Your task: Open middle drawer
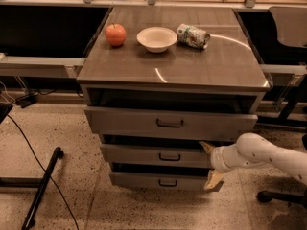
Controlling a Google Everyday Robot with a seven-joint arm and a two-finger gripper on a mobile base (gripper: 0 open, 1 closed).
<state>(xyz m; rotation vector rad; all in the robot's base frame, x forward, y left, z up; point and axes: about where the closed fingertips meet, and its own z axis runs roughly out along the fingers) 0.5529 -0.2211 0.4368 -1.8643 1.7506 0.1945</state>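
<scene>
Two fingers (pixel 214 179) of the end effector (pixel 210 164) stand spread apart, one above the other, at the right end of the middle drawer (pixel 144 153). The upper tip sits at that drawer's top right corner; the lower one hangs in front of the right end of the bottom drawer (pixel 153 180). Whether either finger actually touches the metal is hard to judge from this angle. The white arm (pixel 268 155) runs off to the right edge of the view.

The middle drawer is the second of three grey fronts, and its small dark handle (pixel 170 157) is left of the end effector and apart from it. The top drawer (pixel 144 121), the widest, juts out above it.

On the table (pixel 201 75) that caps the drawers, an apple (pixel 115 34), a white bowl (pixel 157 39) and a can (pixel 193 36) lying on its side form a row along the back. The can has a printed label, but its writing cannot be read.
</scene>
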